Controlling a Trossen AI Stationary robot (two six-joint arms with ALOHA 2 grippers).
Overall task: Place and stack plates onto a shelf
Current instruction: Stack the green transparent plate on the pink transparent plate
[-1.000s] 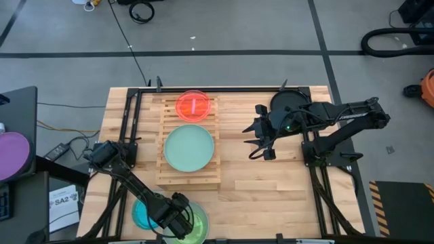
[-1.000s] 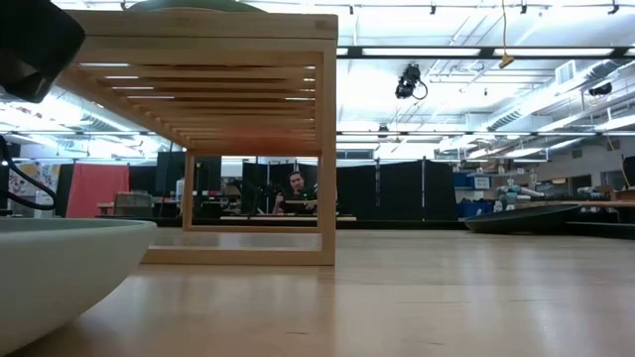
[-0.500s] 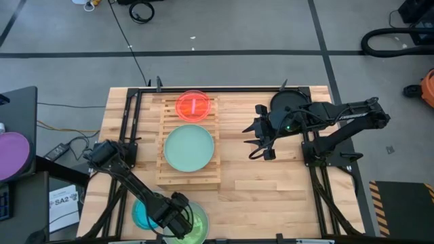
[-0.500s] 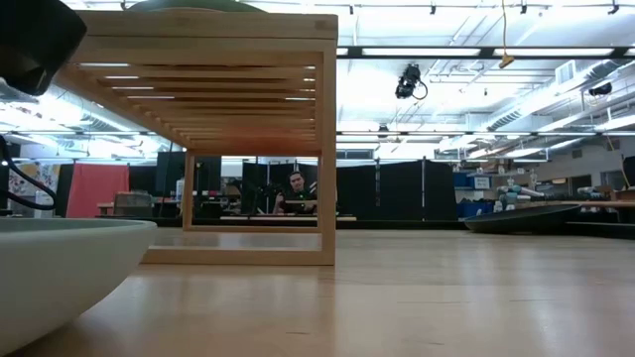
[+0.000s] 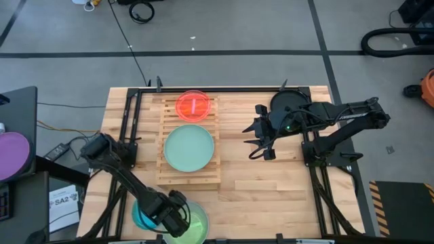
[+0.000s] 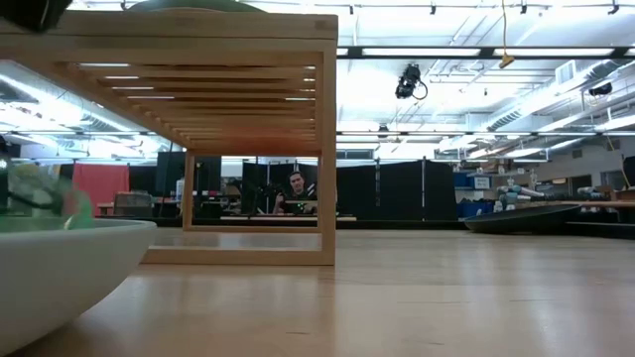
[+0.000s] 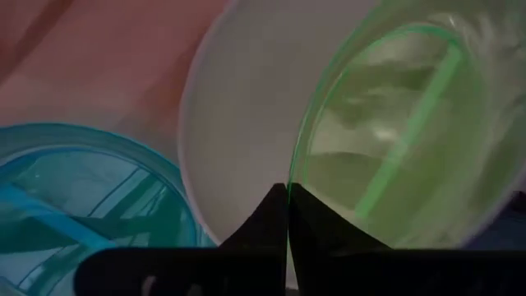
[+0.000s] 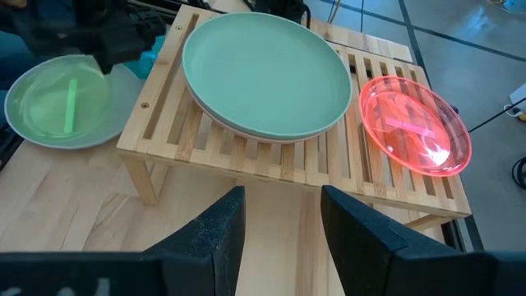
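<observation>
Plank-topped bench [image 5: 271,183] stood on a grey floor, with a big lit hall behind it in the low view. On the shelf [image 5: 188,141] mid-bench lay a large mint-green plate [image 5: 189,148] on top of a whitish one whose rim showed just under it in the right wrist view [image 8: 246,131]. A small red plate [image 5: 194,105] sat on the same shelf's far end, just beside the mint one, apart from it.

At the near left edge of the bench a translucent green plate [image 5: 193,226] was being lifted out of a larger whitish plate [image 8: 123,82], and a small blue plate [image 5: 141,215] lay just beside them, its rim meeting or overlapping the whitish one. The left gripper [image 7: 287,215] was just over this group, its dark fingers pressed together on the green plate's rim in the left wrist view. In the low view the whitish plate [image 6: 60,268] filled the near left corner, with a green blur above it.

The right gripper [image 8: 279,222] hung over the bench to the right of the shelf, well apart from any plate, fingers spread and empty.

A purple disc [image 5: 12,154] sat off the bench at far left. A person [image 6: 296,192] sat far back in the hall.
</observation>
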